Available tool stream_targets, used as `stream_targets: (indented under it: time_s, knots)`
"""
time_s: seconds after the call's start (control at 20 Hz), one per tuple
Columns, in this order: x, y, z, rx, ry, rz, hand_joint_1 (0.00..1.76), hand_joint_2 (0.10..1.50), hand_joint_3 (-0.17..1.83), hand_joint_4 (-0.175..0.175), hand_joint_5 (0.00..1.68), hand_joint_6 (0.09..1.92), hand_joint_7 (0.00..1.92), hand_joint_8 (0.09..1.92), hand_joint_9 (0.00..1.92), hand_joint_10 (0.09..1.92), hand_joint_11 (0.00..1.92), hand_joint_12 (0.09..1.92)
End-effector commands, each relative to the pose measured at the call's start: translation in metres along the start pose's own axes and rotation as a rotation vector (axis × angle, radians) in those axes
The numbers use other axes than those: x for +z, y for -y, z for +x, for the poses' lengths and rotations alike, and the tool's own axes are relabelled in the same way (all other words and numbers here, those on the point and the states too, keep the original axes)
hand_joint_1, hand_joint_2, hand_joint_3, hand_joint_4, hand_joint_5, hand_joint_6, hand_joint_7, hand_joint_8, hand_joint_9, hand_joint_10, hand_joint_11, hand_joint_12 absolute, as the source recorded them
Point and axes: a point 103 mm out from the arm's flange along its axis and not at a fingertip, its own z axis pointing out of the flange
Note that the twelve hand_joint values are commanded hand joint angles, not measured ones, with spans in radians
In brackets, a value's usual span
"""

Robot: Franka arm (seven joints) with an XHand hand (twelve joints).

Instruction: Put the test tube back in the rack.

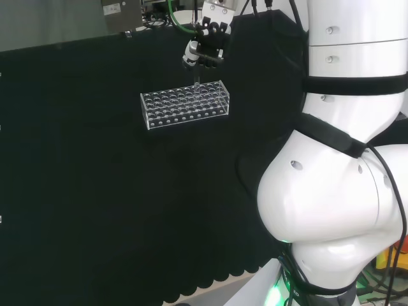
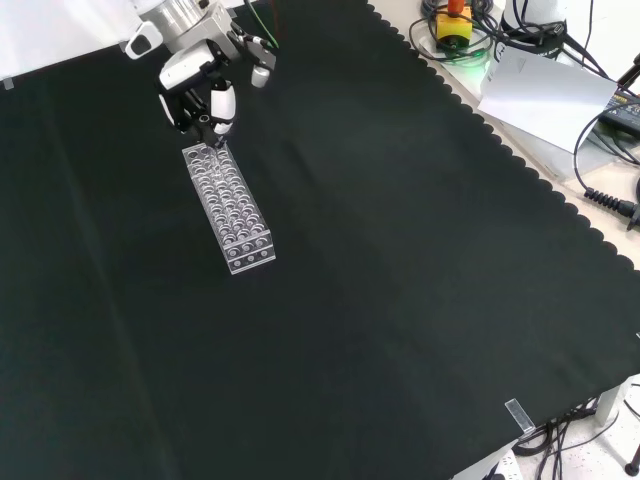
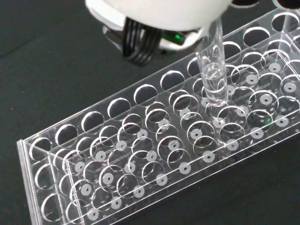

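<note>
**Tube poised over the rack's holes**

The hand (image 1: 205, 46) hangs above the counter (image 1: 95, 191), which is covered in black cloth, and its fingers (image 2: 222, 104) are curled around the upper part of a clear test tube (image 3: 213, 75). In the head view the tube drops straight down from the hand to the top of the clear plastic rack (image 1: 185, 104), meeting it about two thirds of the way along towards the right, at about 1 o'clock from the rack's middle. In the front view the hand sits at about 11 o'clock from the rack's middle, right over the rack's far end, and the rack runs away from it toward 5 o'clock.

The wrist view gives the closest look. The tube stands nearly upright, with its rounded lower end down among the holes of the rack's top plate. The tube's lower end overlaps one hole in an inner row, though whether it has passed through the plate or only rests at the hole's edge is hard to tell through the clear plastic. The holes near it look open, with small white dots marking the seats on the rack's bottom plate. A blurred white part of the hand covers the tube's upper end.
</note>
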Motion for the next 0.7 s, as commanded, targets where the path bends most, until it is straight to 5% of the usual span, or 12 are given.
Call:
stream_targets:
  time_s: [0.05,0.7]
  knots:
    - [0.006,-0.008,-0.002,0.016,-0.007,0.012,1.23,0.66,0.61,-0.175,1.36,0.48,1.74,0.46,1.66,0.42,1.19,0.92]
    - [0.035,-0.022,-0.012,0.015,0.000,0.046,1.23,0.66,0.61,-0.175,1.36,0.48,1.74,0.46,1.66,0.42,1.19,0.92]
